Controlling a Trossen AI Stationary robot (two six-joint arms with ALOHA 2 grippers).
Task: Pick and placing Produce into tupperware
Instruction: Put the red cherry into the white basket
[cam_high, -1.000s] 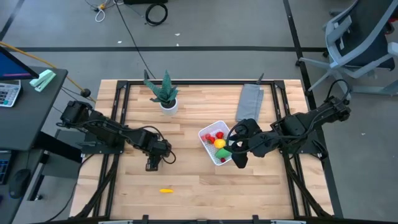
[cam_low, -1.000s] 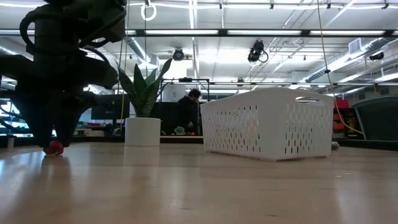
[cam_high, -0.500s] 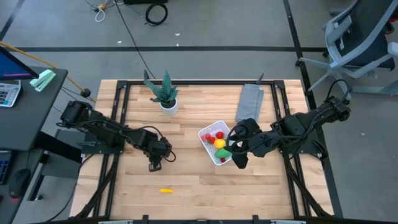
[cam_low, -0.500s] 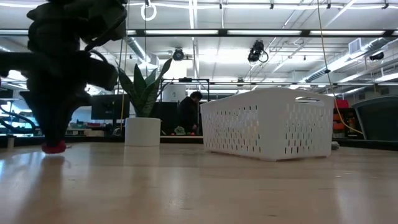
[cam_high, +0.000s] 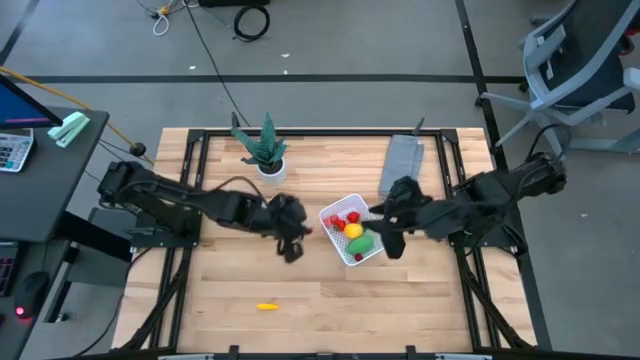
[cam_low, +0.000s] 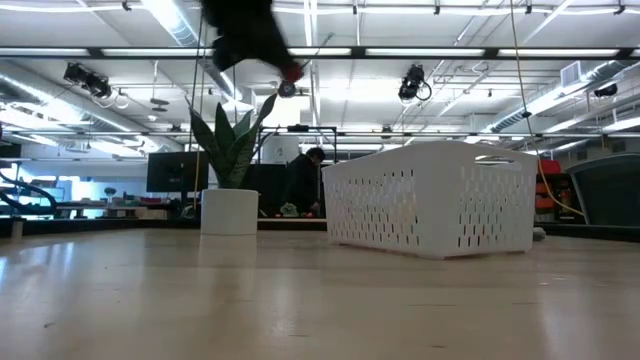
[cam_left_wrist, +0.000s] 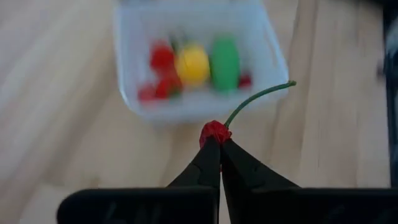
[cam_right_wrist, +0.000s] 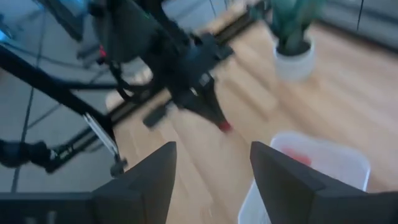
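My left gripper (cam_left_wrist: 219, 149) is shut on a tiny red piece of produce (cam_left_wrist: 215, 132) with a thin green stem (cam_left_wrist: 258, 99). It hangs high above the table (cam_low: 291, 72), just left of the tupperware (cam_high: 352, 230). That white container holds red pieces, a yellow piece (cam_high: 352, 231) and a green oblong (cam_high: 362, 242). My right gripper (cam_right_wrist: 214, 180) stands open at the tupperware's right side (cam_high: 388, 238), nothing between its fingers. A thin yellow-orange piece (cam_high: 266, 306) lies on the table near the front. My left gripper pinches the red piece's body (cam_left_wrist: 214, 138) between the free ends of its two fingers. The green stem sticks out beyond the fingertips. The fingers slant down from above. The piece is lifted well clear of the table.
A potted plant (cam_high: 268, 150) stands at the far left-centre, and a folded grey cloth (cam_high: 403, 163) lies at the far right. Bare wood stretches along the table's near half. A person shows in the room behind the table (cam_low: 305, 180).
My left gripper has shut on the red piece where it lay on the table, lifted it high, and carried it toward the table's right, toward the tupperware. My right arm has shifted a little toward the far edge beside the tupperware.
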